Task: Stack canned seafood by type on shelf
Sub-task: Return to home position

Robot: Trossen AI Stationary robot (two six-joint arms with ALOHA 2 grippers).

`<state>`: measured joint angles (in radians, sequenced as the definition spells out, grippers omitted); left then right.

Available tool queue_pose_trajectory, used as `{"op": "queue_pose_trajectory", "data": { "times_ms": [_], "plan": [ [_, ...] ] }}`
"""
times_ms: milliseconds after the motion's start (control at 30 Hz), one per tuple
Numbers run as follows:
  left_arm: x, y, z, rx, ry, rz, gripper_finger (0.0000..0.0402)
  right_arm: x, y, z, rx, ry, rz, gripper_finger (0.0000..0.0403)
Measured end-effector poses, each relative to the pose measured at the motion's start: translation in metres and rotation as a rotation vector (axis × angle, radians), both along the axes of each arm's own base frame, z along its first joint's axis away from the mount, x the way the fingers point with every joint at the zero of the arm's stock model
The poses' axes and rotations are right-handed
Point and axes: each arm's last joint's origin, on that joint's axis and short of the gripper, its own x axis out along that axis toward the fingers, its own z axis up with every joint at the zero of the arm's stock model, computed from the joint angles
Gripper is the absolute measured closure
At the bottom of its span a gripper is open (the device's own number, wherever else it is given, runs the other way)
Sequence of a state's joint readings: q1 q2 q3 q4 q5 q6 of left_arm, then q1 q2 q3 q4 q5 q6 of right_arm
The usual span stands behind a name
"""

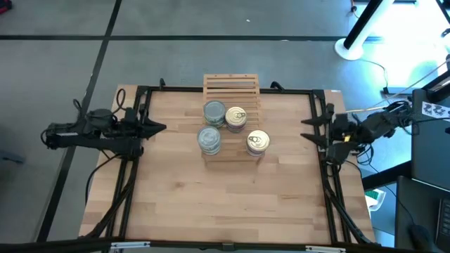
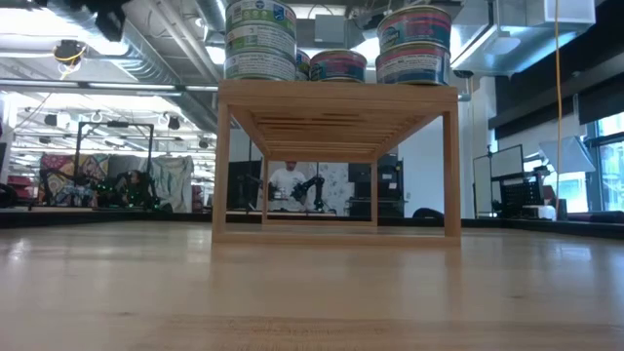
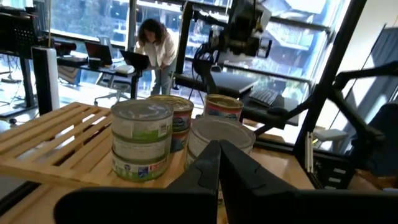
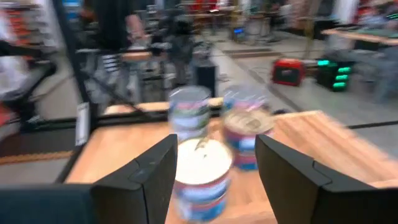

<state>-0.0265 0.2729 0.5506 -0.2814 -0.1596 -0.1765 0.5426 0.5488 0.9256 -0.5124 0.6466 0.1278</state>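
Read the high view as a clock centred on the tins. At nine o'clock, by the table's left edge, the left gripper point(image 1: 159, 127) points inward with its fingers pressed together on nothing. It is well apart from the shelf point(image 1: 232, 83), which I judge to be parking clear of the piles. On the shelf's six o'clock half, the far grey-topped stack point(image 1: 214, 112) sits at ten o'clock and the near grey-topped stack point(image 1: 211, 139) at eight. Both are green-labelled, and the nearer one to the left wrist camera shows three tins. A golden-topped stack of two tins sits near twelve o'clock, just beside the far grey pile. The other golden-topped stack point(image 1: 257, 142), pink-and-blue-labelled, stands at four. Like tops share piles, so the sorting looks finished. At three o'clock, the right gripper point(image 1: 310, 129) moves at the right edge with its fingers spread wide and empty.
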Motion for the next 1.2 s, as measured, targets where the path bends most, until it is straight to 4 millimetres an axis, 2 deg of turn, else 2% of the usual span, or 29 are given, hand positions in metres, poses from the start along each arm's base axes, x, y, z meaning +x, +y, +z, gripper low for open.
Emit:
{"op": "queue_pose_trajectory", "data": {
  "times_ms": [200, 333, 700, 867, 1000, 1200],
  "plan": [
    [-0.008, 0.0, -0.031, -0.011, -0.117, -0.011, 0.0399, -0.007, -0.002, -0.054, 0.055, -0.078, 0.084, 0.0187],
    [-0.005, -0.001, -0.051, 0.0, -0.174, -0.044, 0.0397, -0.007, -0.001, -0.086, 0.08, -0.121, 0.117, 0.0187],
    [0.014, -0.003, -0.104, 0.054, -0.231, -0.076, 0.0397, 0.004, 0.006, -0.153, 0.121, -0.2, 0.117, 0.0187],
    [0.016, -0.003, -0.11, 0.059, -0.235, -0.08, 0.0397, 0.008, 0.008, -0.174, 0.141, -0.247, 0.105, 0.0187],
    [0.016, -0.004, -0.11, 0.134, -0.228, -0.098, 0.0397, 0.011, 0.004, -0.189, 0.13, -0.271, 0.061, 0.0187],
    [0.017, -0.004, -0.112, 0.188, -0.211, -0.116, 0.0396, 0.02, -0.007, -0.195, 0.119, -0.226, 0.005, 0.0187]
  ]
}}
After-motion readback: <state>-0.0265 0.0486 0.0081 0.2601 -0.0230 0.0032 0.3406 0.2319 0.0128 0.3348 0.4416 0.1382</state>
